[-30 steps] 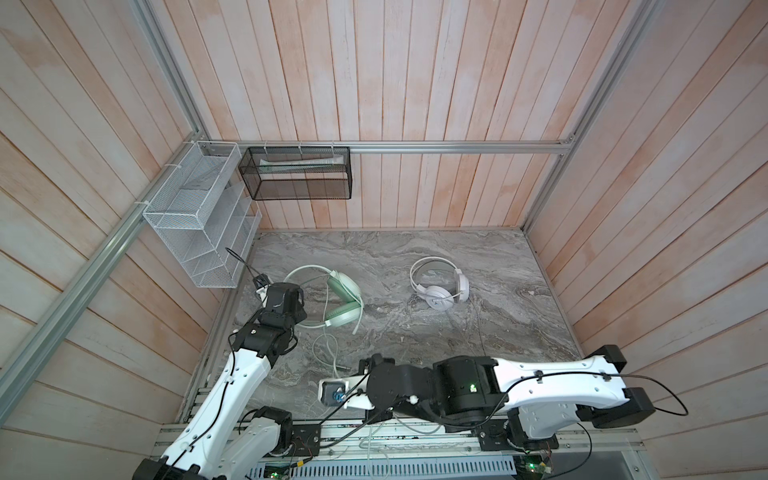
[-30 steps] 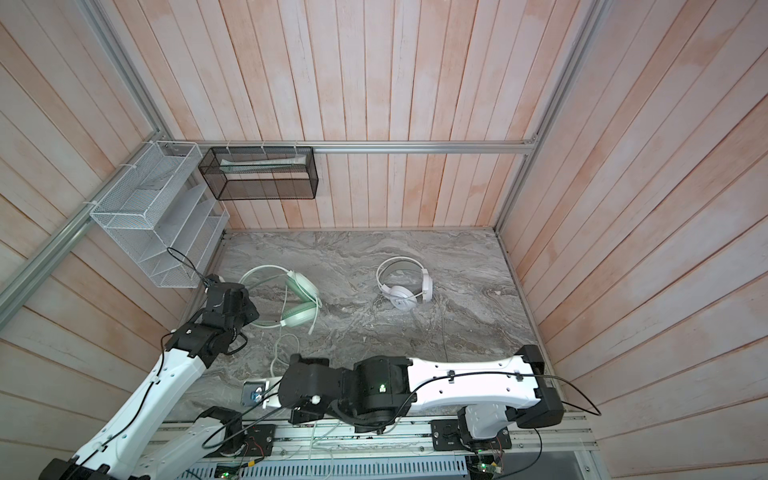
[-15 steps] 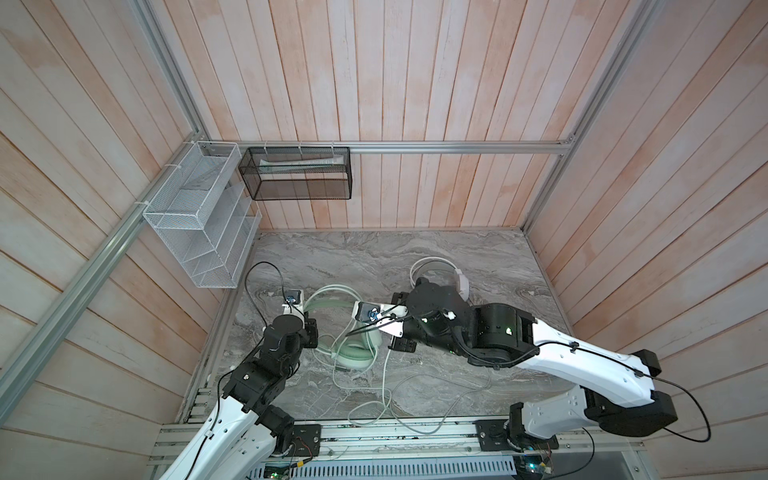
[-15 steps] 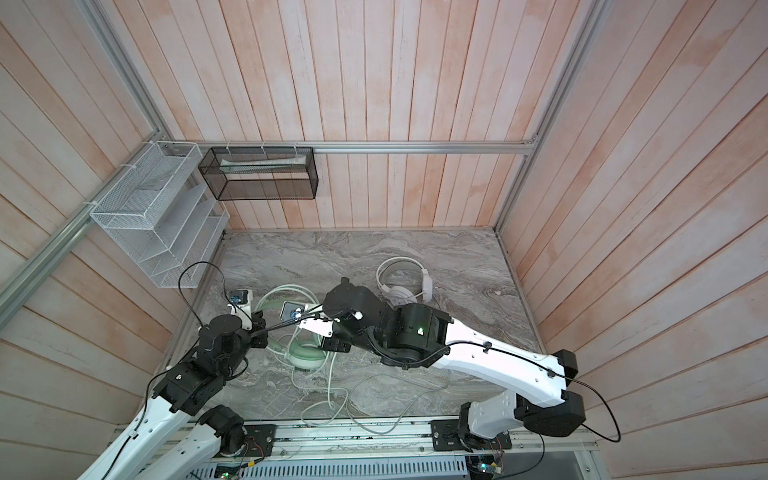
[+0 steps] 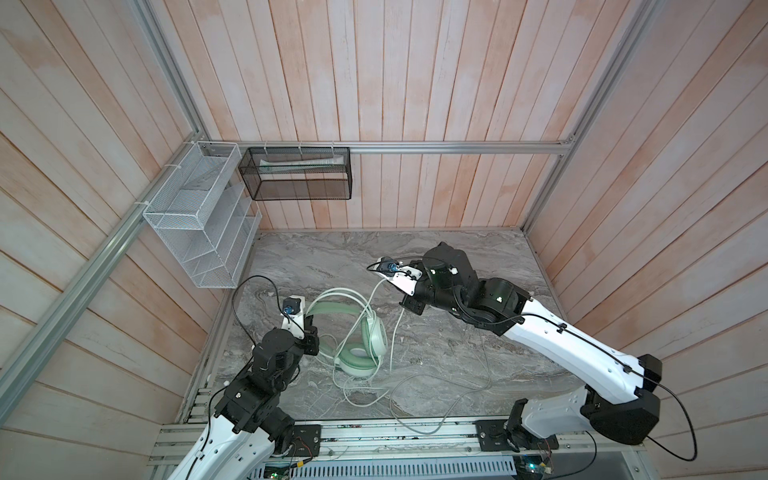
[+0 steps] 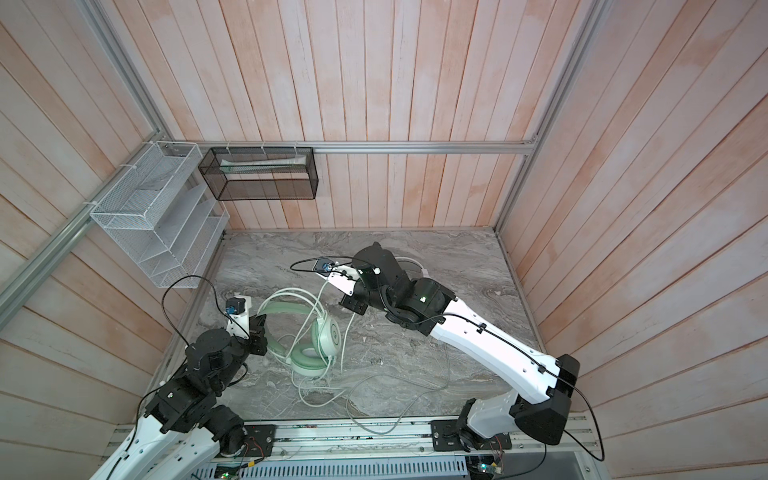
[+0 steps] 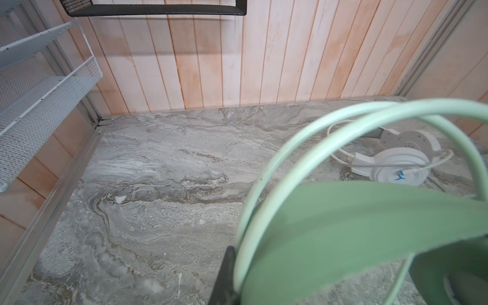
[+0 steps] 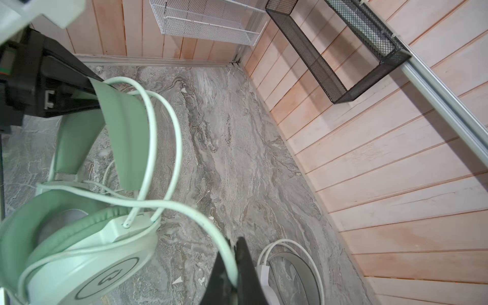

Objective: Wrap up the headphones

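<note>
Two headsets. My left gripper (image 8: 92, 92) clamps the mint-green headset (image 5: 365, 345), my right gripper (image 8: 233, 272) its cord (image 8: 169, 205); white headset (image 7: 396, 163) beyond it, seemingly untouched.

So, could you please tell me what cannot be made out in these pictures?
- White headphones: mostly under the right arm in both top views; cut off by the edge in the right wrist view.
- Left hand: in the left wrist view the mint-green headphones cover most of it.
- Right hand: under its own wrist in both top views.
- Mint cable: its plug end is lost in the tangle.
</note>
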`<state>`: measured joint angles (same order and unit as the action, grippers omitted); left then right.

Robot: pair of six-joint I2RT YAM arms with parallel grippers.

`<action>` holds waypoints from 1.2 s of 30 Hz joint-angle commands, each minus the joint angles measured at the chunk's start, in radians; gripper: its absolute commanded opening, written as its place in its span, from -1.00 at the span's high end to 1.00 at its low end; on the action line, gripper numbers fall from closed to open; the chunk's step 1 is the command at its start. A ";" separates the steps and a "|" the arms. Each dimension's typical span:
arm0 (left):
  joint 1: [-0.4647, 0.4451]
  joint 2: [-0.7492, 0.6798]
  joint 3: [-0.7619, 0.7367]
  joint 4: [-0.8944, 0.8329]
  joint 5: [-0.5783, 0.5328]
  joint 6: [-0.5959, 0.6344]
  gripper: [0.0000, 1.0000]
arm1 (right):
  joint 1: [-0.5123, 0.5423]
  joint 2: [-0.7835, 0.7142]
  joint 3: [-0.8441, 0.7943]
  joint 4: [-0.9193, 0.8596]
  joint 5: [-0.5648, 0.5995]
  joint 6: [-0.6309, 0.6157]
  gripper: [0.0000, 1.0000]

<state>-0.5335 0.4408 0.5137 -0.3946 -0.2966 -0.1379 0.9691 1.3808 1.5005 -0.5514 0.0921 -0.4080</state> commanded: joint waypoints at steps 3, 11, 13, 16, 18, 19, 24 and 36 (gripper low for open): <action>-0.006 -0.049 -0.007 0.082 0.062 -0.014 1.00 | -0.060 -0.014 -0.069 0.151 -0.055 0.044 1.00; -0.008 -0.086 -0.003 0.094 0.099 -0.032 1.00 | -0.107 0.005 -0.159 0.232 -0.053 0.067 1.00; -0.007 -0.088 0.004 0.086 0.079 -0.050 1.00 | -0.107 -0.001 -0.183 0.260 -0.056 0.073 1.00; -0.007 -0.088 0.023 0.064 0.044 -0.067 1.00 | -0.120 -0.050 -0.267 0.344 -0.082 0.105 1.00; -0.006 -0.096 0.032 0.056 0.052 -0.082 1.00 | -0.135 -0.077 -0.318 0.389 -0.099 0.132 1.00; -0.007 -0.098 0.036 0.052 0.055 -0.090 1.00 | -0.139 -0.088 -0.336 0.403 -0.105 0.140 1.00; -0.008 -0.098 0.058 0.037 0.070 -0.122 1.00 | -0.141 -0.115 -0.418 0.448 -0.099 0.176 1.00; -0.008 -0.035 0.201 0.027 0.210 -0.300 1.00 | -0.142 -0.097 -0.460 0.501 -0.135 0.214 1.00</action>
<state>-0.5335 0.4038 0.6250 -0.4423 -0.1661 -0.3283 0.8410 1.2800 1.0580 -0.0883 -0.0566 -0.2253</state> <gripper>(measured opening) 0.080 0.065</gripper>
